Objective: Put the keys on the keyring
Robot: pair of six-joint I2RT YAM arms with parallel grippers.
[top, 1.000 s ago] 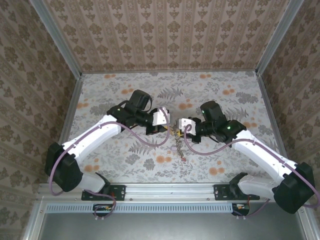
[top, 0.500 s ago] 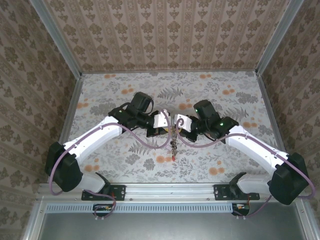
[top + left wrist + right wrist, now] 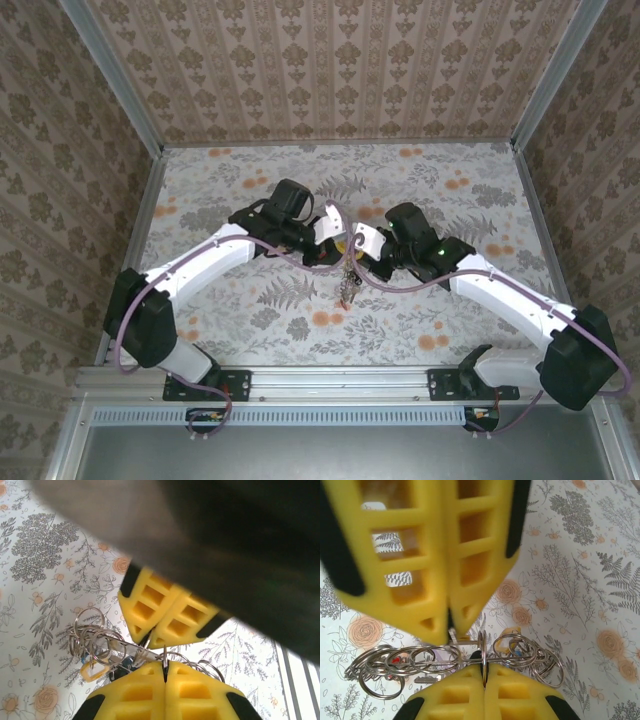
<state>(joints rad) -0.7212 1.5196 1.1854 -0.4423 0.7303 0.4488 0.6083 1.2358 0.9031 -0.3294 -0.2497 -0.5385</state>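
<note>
I've got left gripper (image 3: 335, 252) and right gripper (image 3: 358, 248) clamped shut, tip to tip at scene centre, both pinching the keyring (image 3: 483, 651) wire. Several keys (image 3: 92, 671) hang off it; can't tell what's left.

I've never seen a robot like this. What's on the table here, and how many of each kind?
Robot arms: 2, the left arm and the right arm
Bunch of metal rings and keys: 1, too tangled to count piece by piece
Grippers: 2, the left gripper and the right gripper, both shut on the bunch
Total: 5
</note>
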